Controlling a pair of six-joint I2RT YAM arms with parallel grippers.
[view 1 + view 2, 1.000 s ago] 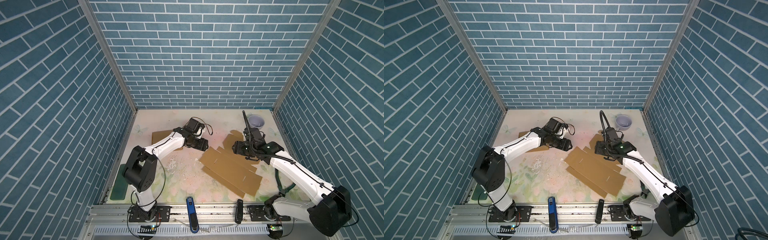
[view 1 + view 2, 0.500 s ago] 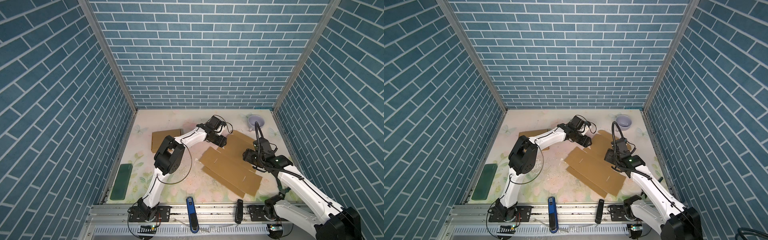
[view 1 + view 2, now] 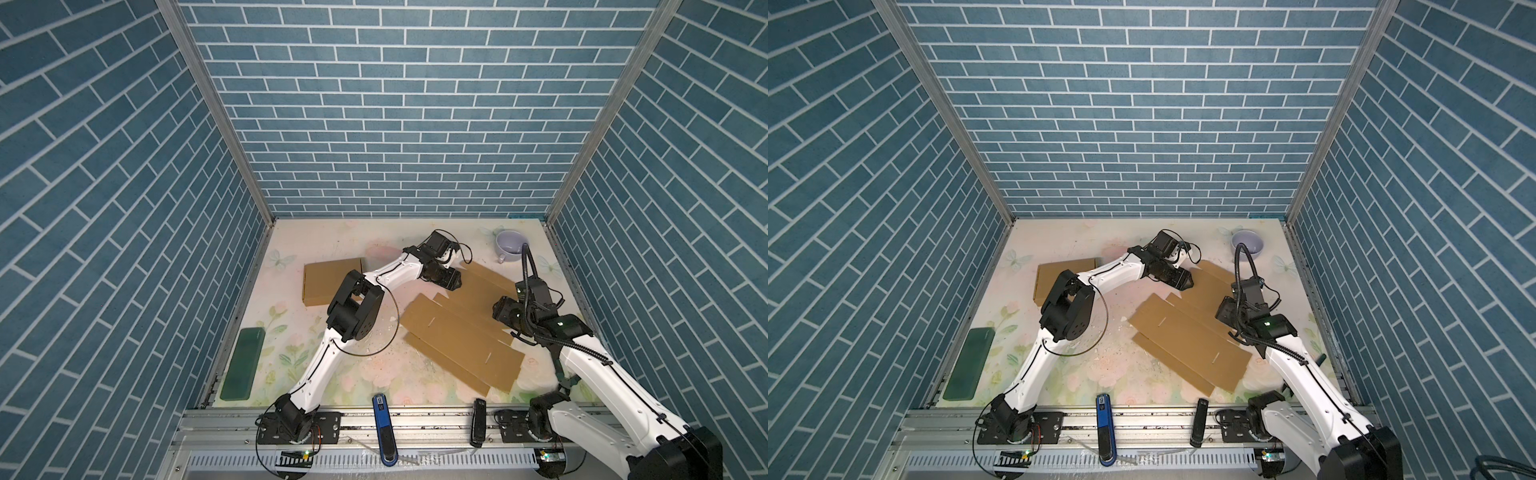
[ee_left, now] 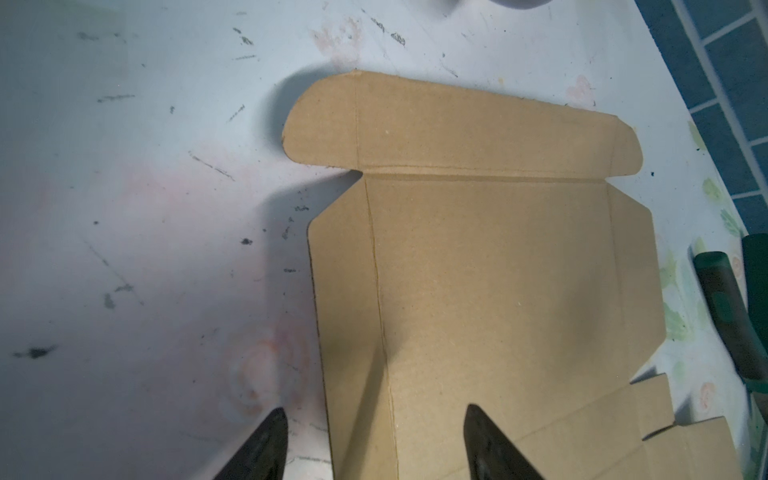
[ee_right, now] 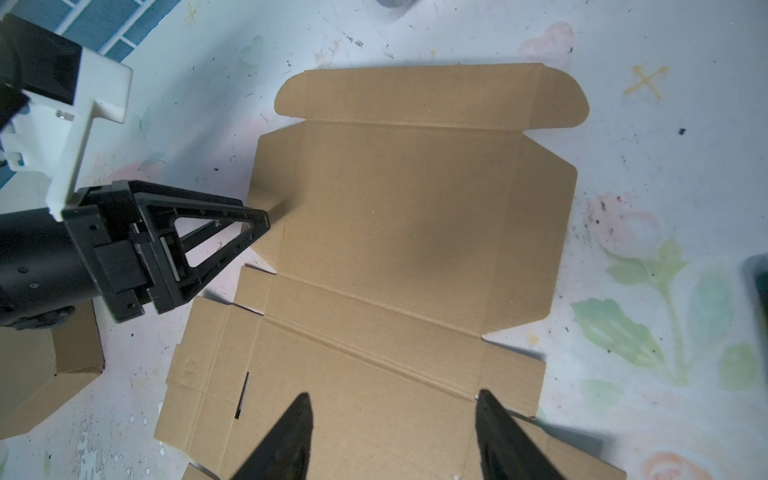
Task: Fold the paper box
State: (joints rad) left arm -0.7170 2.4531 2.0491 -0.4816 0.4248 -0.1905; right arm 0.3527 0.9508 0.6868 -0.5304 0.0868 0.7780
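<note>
One flat, unfolded paper box (image 3: pixel 461 336) lies on the desk (image 3: pixel 332 237), right of centre. The left pincer (image 4: pixel 374 408) is at the box's far side flap, released, with its fingers apart on either side of that flap's edge. The right pincer (image 5: pixel 394 392) hovers above the nearer panels, also released, with nothing between its fingers. A folded cardboard box (image 3: pixel 328 280) lies well apart on the left, and a lilac mug (image 3: pixel 510 245) stands near the far right corner.
</note>
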